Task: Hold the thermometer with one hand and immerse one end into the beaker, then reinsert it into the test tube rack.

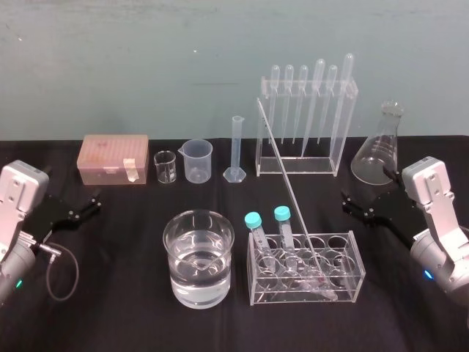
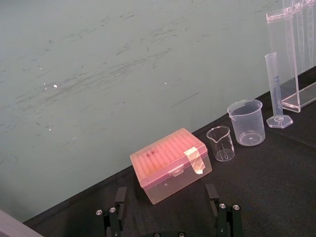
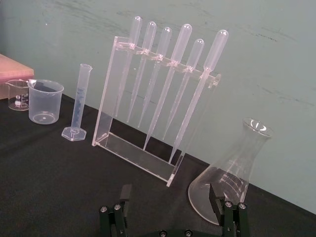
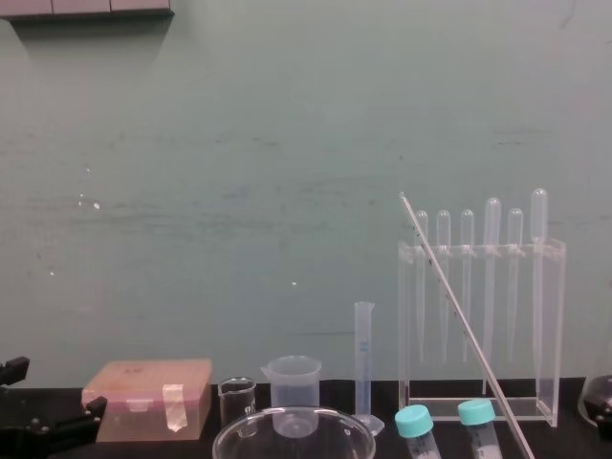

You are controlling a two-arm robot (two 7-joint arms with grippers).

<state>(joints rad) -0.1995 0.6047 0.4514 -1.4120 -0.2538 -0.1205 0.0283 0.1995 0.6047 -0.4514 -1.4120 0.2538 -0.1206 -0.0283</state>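
The thermometer [image 1: 287, 183] is a long thin glass rod leaning in the low clear test tube rack [image 1: 355, 256] at the front centre, its top tilted back and to the left; it also crosses the chest view [image 4: 466, 325]. The beaker [image 1: 198, 233], wide and about half full of water, stands just left of the rack. My left gripper [image 1: 85, 205] hovers open at the table's left side, facing a pink box [image 2: 170, 164]. My right gripper [image 1: 353, 204] hovers open at the right, in front of a conical flask [image 3: 232, 173]. Neither gripper touches anything.
Two blue-capped tubes [image 1: 253, 220] stand in the rack's left end. Along the back are the pink box [image 1: 114, 158], a small glass beaker [image 1: 165, 166], a plastic spouted beaker [image 1: 198, 160], a measuring cylinder [image 1: 235, 150], a tall pipette stand [image 1: 305, 121] and the flask [image 1: 381, 147].
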